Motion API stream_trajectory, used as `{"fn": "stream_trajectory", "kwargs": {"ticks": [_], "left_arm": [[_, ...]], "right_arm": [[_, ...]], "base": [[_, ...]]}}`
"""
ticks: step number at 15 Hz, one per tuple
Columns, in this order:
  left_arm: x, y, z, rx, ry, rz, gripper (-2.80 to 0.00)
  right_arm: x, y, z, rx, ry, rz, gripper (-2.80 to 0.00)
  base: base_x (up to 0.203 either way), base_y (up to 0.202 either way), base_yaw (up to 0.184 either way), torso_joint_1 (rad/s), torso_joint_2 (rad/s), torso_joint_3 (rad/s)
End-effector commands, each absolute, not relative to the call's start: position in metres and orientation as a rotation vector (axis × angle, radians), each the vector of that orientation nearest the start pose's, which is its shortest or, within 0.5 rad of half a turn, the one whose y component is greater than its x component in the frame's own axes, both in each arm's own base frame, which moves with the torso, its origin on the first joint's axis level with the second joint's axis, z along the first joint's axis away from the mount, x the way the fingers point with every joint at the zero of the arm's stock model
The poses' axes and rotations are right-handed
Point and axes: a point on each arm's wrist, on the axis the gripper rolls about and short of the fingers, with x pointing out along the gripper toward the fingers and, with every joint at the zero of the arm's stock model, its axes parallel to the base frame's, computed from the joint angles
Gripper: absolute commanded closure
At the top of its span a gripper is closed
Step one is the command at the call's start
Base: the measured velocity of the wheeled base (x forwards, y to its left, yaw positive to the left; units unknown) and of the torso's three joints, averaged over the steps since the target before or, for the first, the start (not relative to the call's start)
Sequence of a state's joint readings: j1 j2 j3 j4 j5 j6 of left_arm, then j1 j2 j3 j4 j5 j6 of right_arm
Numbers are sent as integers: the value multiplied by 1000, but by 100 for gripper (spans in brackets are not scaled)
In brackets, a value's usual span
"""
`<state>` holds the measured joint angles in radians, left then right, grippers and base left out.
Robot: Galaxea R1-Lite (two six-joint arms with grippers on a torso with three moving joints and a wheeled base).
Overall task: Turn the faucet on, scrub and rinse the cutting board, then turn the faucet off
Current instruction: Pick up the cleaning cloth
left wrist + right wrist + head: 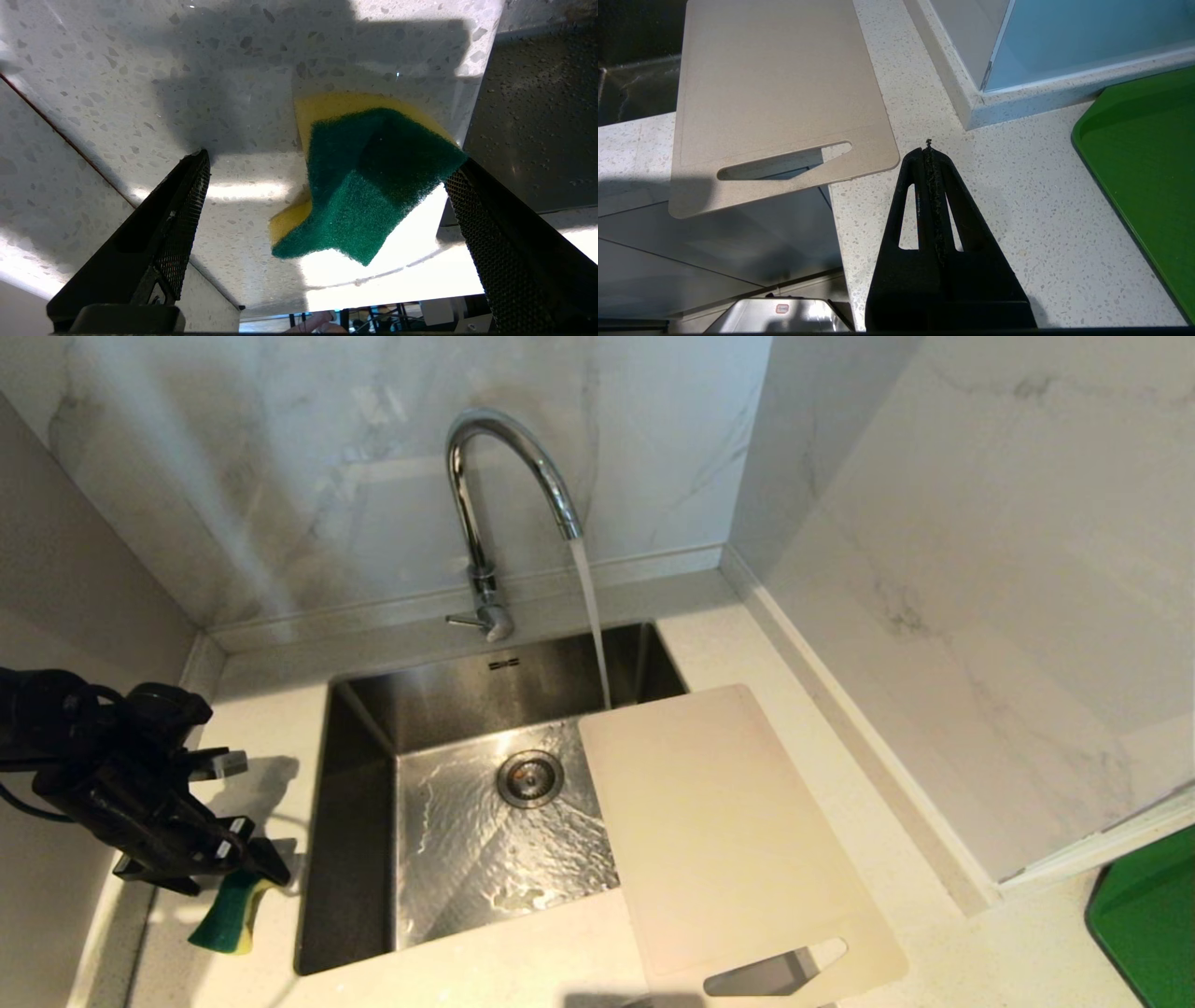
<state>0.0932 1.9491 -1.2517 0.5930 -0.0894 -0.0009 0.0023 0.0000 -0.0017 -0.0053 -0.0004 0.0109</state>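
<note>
One faucet (495, 504) stands behind the sink (359, 821), and a stream of water (591, 616) runs from its arched spout down toward the far end of the cutting board (719, 831). Its thin side lever (462, 620) sticks out to the left at the base. There is one cutting board, cream-white, lying at a slant across the right edge of the sink: its far end hangs over the basin, most of it rests on the speckled countertop (934, 952), and the end with the single handle slot (775, 971) juts past the counter's near edge. One round drain (530, 777) sits in the wet steel floor of the basin.

My left gripper (224, 803) hangs over the counter to the left of the sink, its two fingers (182, 210) spread wide with nothing clamped between them. Below it lies one sponge (364, 182), yellow with a green scouring face turned up, bent rather than flat, close to the sink's edge. One finger's tip looks right at the sponge's corner; whether it touches I cannot tell.

My right gripper (929, 154) is low over the counter near the board's slotted end, its two fingers pressed together on nothing. One green tray (1148, 154) lies on the counter to the right.
</note>
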Motion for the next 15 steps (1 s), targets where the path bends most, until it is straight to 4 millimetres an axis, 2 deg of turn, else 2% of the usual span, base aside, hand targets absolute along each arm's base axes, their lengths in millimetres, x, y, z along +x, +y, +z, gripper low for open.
{"fn": "stream_trajectory", "kwargs": {"ticks": [1,5,6,15], "left_arm": [[321,28,125,-120,1290,4,-280],[321,27,126,-142,1284,-21,-280],[321,27,125,-143,1286,-20,0],[324,26,121,-159,1301,-15,0]], "right_arm": [[-23,0,77,11,-8,3,0],[-23,0,77,11,-8,3,0],[-23,0,77,11,-8,3,0],[-23,0,77,11,-8,2,0]], "base": [[0,0,0,0,0,0],[0,0,0,0,0,0],[0,0,0,0,0,0],[0,0,0,0,0,0]]}}
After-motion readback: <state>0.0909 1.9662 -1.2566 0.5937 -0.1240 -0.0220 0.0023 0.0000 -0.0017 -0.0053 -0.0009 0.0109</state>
